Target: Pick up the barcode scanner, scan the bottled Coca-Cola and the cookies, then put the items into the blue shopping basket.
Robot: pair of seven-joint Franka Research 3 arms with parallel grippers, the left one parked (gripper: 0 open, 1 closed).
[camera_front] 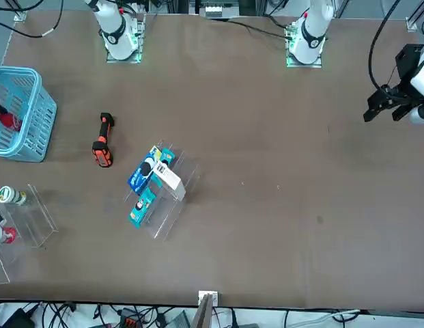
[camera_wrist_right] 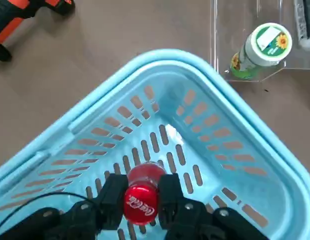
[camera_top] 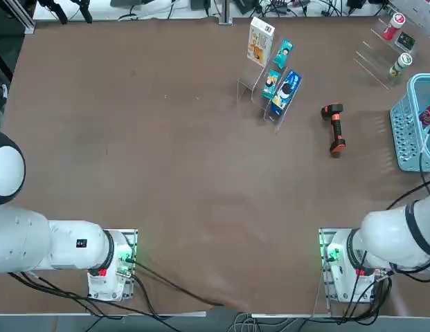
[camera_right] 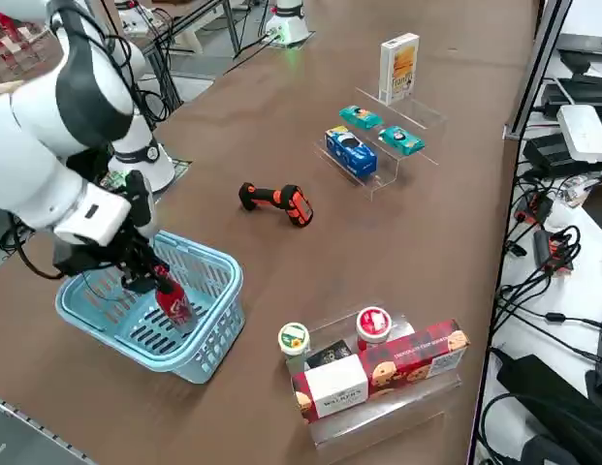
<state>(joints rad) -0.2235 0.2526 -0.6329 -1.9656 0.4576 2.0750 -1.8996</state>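
My right gripper (camera_wrist_right: pixel 141 192) is shut on the neck of the bottled Coca-Cola (camera_wrist_right: pixel 140 204), holding it upright inside the blue shopping basket (camera_wrist_right: pixel 204 125). From the right side, the gripper (camera_right: pixel 150 276) reaches down into the basket (camera_right: pixel 218 320) with the red bottle (camera_right: pixel 174 302) low near its floor. The barcode scanner (camera_top: pixel 334 126) lies on its side on the table, a short way from the basket (camera_top: pixel 408 117). The cookies (camera_top: pixel 260 41) stand upright on the top step of a clear stand, also seen as the cookies (camera_right: pixel 398 68) far from the gripper.
A blue packet (camera_top: pixel 285 90) and two small teal packets (camera_right: pixel 360 117) sit on the lower steps of that stand. A second clear stand beside the basket holds a green-capped bottle (camera_wrist_right: pixel 259 50), a red-capped one (camera_right: pixel 374 323) and a red tartan box (camera_right: pixel 417 360).
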